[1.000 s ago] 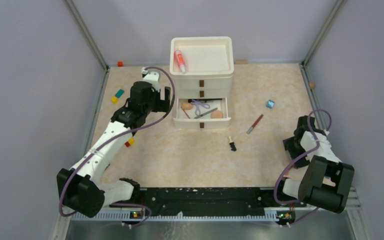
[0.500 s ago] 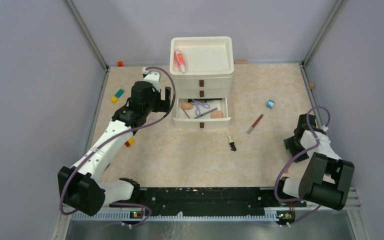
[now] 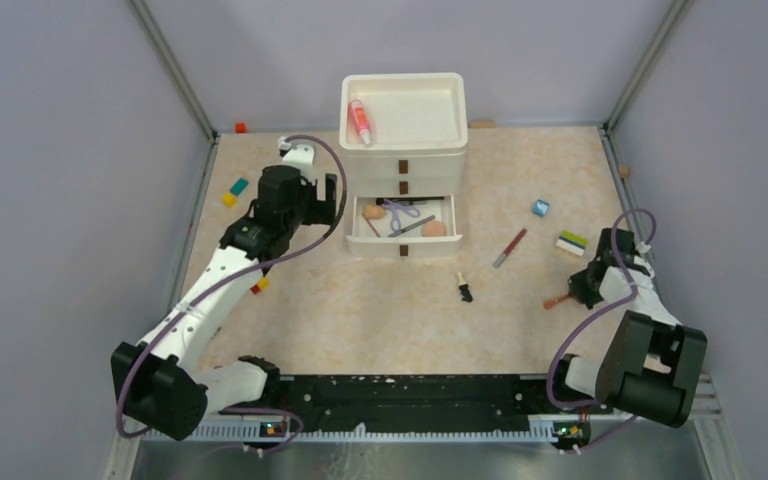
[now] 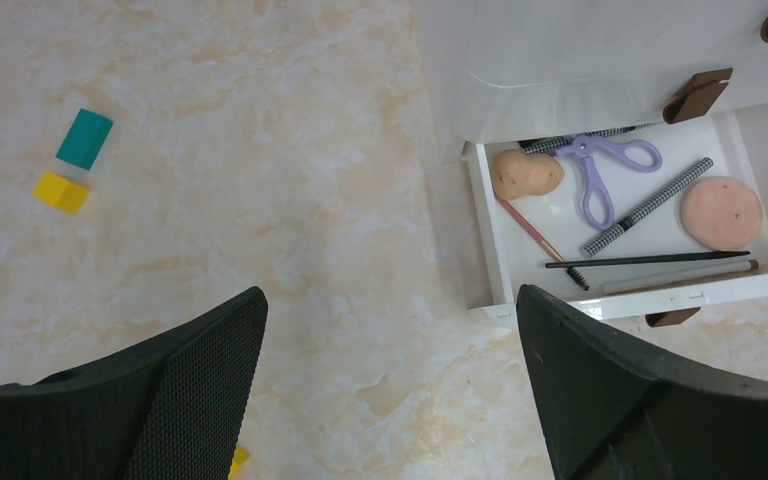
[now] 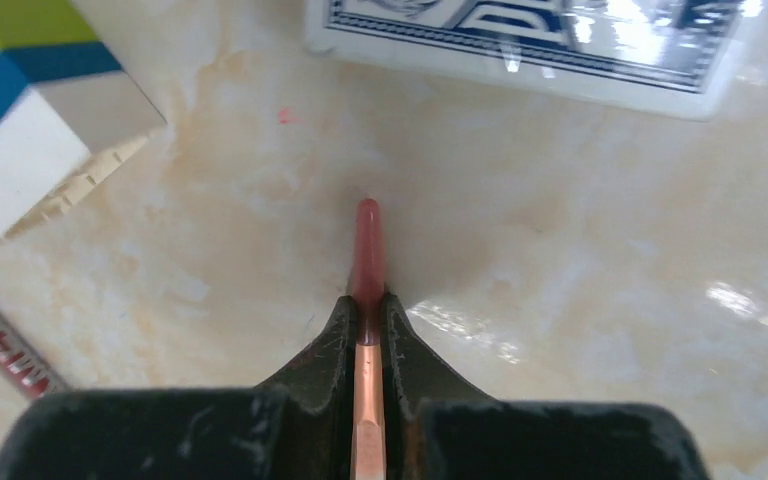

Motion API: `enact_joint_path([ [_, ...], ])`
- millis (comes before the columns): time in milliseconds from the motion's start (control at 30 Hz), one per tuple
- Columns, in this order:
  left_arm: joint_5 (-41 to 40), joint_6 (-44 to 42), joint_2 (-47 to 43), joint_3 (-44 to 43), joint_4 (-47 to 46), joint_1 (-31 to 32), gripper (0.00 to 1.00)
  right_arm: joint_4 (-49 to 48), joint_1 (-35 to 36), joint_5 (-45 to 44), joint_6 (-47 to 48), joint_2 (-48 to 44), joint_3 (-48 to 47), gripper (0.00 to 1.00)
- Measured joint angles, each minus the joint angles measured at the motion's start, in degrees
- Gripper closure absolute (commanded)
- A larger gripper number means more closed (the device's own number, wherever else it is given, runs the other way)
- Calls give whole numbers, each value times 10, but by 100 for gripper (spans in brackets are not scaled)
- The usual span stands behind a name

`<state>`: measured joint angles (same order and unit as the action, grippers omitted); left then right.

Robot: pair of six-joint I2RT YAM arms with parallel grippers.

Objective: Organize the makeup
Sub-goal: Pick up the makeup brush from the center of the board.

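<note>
My right gripper (image 5: 367,300) is shut on a thin copper-pink makeup brush, whose rounded tip sticks out ahead of the fingers, low over the table. From above, the brush (image 3: 559,299) pokes out to the left of that gripper (image 3: 580,291) at the table's right side. My left gripper (image 4: 388,300) hangs open and empty above bare table, just left of the open bottom drawer (image 4: 490,250). The drawer holds two peach sponges (image 4: 526,172), purple scissors-like tool (image 4: 595,170) and thin pencils and brushes (image 4: 650,260). A pink squeeze tube (image 3: 360,121) lies in the top tray (image 3: 440,85).
On the table lie a red pencil (image 3: 509,247), a small black-tipped item (image 3: 465,290), a blue piece (image 3: 541,208) and a green-blue-white block (image 3: 571,243). Ahead of the right fingers is a blue-patterned card (image 5: 560,40). Teal (image 4: 85,138) and yellow (image 4: 61,190) blocks sit left.
My right gripper has closed on the copper-pink makeup brush and has moved a little toward the far side of the table. The left arm has barely moved and stays open.
</note>
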<state>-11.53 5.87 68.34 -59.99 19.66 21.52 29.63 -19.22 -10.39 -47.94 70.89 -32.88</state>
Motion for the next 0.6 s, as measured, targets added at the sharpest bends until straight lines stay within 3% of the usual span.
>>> enact_joint_path([
  [167,-19,-5,-26,14,-3,0,1,-62,13,76,2,-25,31,100],
  [367,-31,-11,-33,16,-4,0,1,-67,101,122,-12,-98,52,100],
  [600,-31,-18,-39,16,-3,0,1,-156,139,170,10,-175,42,100],
])
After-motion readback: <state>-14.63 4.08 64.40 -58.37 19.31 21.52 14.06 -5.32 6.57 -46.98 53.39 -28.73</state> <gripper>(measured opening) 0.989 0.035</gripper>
